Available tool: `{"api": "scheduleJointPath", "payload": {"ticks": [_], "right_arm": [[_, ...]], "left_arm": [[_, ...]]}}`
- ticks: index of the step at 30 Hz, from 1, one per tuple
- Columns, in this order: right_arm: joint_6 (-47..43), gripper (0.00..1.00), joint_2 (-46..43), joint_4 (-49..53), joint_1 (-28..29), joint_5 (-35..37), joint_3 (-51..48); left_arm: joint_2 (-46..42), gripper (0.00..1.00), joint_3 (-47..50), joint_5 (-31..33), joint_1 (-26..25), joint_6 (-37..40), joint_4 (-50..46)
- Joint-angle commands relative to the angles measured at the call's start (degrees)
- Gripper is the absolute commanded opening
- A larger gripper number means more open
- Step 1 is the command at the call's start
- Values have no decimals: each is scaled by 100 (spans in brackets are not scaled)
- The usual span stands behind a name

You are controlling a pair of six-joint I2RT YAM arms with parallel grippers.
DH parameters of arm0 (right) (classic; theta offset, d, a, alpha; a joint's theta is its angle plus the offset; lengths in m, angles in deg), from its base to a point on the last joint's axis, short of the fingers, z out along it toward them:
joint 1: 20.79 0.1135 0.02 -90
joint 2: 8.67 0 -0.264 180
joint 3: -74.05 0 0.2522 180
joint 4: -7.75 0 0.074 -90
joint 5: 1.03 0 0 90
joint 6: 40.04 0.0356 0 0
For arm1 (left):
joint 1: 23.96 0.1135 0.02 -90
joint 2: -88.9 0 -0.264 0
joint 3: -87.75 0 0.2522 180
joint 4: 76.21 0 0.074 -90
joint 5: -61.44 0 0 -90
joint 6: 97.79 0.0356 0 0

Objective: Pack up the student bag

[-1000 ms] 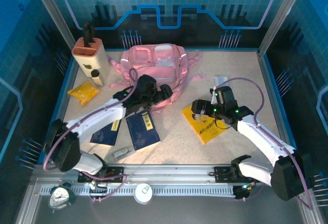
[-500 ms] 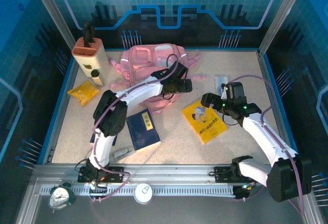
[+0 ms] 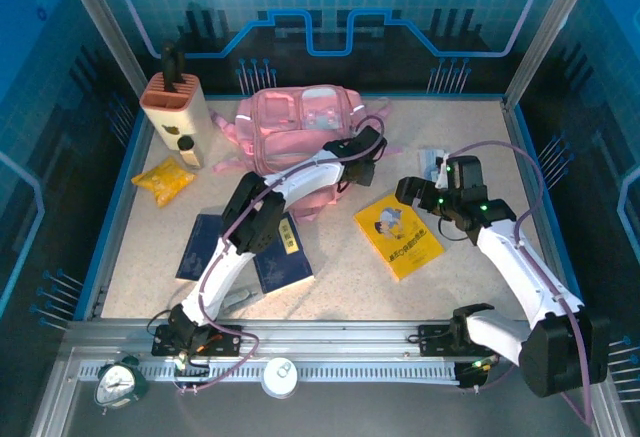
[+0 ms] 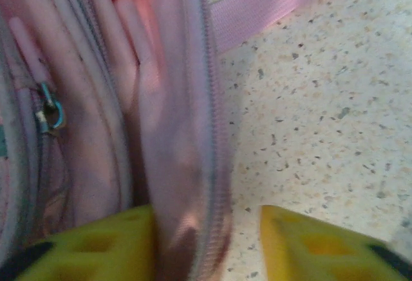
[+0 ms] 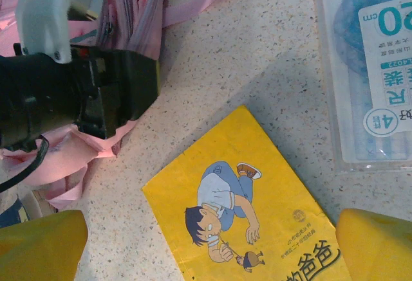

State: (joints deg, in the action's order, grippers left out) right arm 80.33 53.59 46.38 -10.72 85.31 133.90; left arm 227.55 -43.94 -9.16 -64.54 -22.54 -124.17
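Reaching farther than a second ago, the left gripper has narrowed astride the zipped edge of the soft, floppy student bag directly beneath it (whether pinched, I cannot tell), probably a sensible handhold.

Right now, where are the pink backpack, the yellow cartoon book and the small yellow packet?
pink backpack (image 3: 290,122), top external view, on its front pocket.
yellow cartoon book (image 5: 220,205), right wrist view, on the drawn boy.
yellow packet (image 3: 163,179), top external view, its middle.

Soft pink cloth student bag; matt speckled table; glossy paper book
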Motion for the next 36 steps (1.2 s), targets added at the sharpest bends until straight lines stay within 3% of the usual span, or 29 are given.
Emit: {"api": "scheduleJointPath", "payload": {"ticks": [1,5,10,19,24,26,30,36], "right_arm": [[-167,100,-13,74,-69,-61,155],[-250,100,14,124,-81,42,206],[-277,100,-83,216,-207,81,293],[-215,100,-560,385,-741,136,78],[-183,100,-558,278,-767,-108,-28],[-150,100,-495,212,-767,-190,-30],[-123,100,-425,277,-747,-249,110],[-180,100,-435,455,-744,-280,141]], "left_arm": [[138,19,-118,251,-158,955,87],[-56,0,305,200,-310,1762,532],[-386,0,895,-97,-492,2676,1073],[-1806,0,2753,-1855,-524,3846,2070],[-2070,0,3203,-1572,-409,4001,2123],[-2094,1,3059,-1750,-328,3846,1947],[-2255,29,2946,-2007,-305,3581,1896],[-2984,47,3100,-2195,-301,2703,1751]]}}
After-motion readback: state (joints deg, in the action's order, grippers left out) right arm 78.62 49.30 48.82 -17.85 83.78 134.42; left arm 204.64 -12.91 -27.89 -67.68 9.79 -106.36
